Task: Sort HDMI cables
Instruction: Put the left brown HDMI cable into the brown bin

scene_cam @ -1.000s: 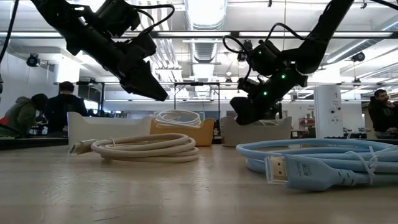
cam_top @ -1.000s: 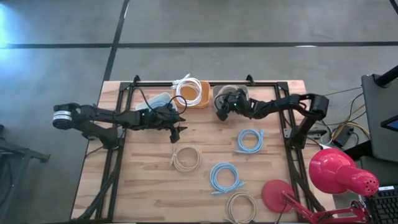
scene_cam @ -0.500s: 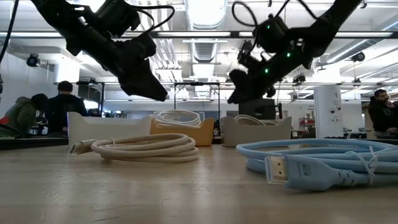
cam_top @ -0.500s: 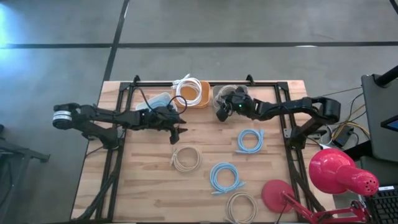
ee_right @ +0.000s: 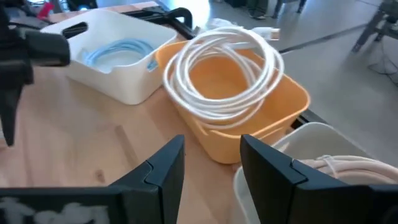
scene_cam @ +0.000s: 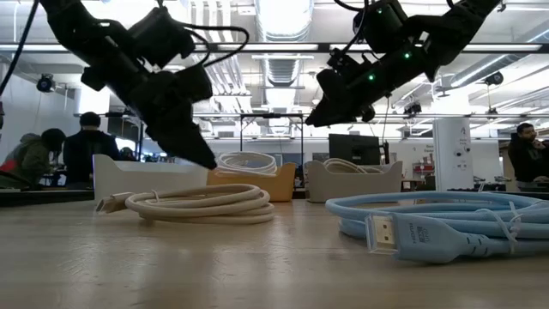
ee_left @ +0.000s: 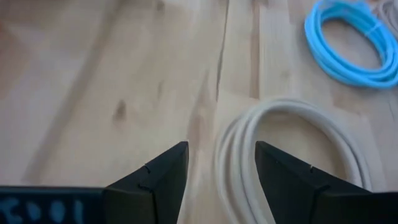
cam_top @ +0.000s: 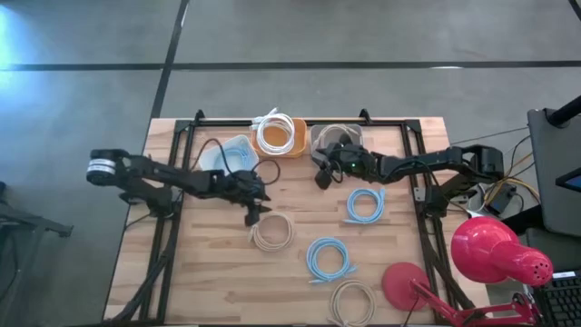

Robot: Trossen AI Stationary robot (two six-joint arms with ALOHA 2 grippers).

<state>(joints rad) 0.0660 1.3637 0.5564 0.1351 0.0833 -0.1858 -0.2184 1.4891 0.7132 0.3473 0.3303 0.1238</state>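
My left gripper (cam_top: 254,214) (scene_cam: 204,160) hangs open well above and just short of the far left rim of a beige cable coil (cam_top: 271,232) (ee_left: 292,162) that lies flat on the table; its fingers are not yet around that rim. My right gripper (cam_top: 320,173) (ee_right: 211,155) is open and empty, raised above the table in front of the bins. Two light blue coils (cam_top: 365,204) (cam_top: 329,259) and another beige coil (cam_top: 352,302) lie flat on the wood. A white bin (cam_top: 221,156) holds a blue cable, an orange bin (cam_top: 297,136) a white cable (ee_right: 221,68), a grey bin (cam_top: 318,136) a beige cable.
The three bins stand in a row along the table's far edge. A red desk lamp (cam_top: 495,250) with its round base (cam_top: 408,282) stands at the near right corner. Black frame rails (cam_top: 177,182) run along both table sides. People sit in the room beyond.
My left gripper has dropped and moved toward the near edge, toward the beige coil's far rim but still well above it, staying open. My right gripper has risen from in front of the grey bin and drifted slightly toward the near edge. No cable has moved.
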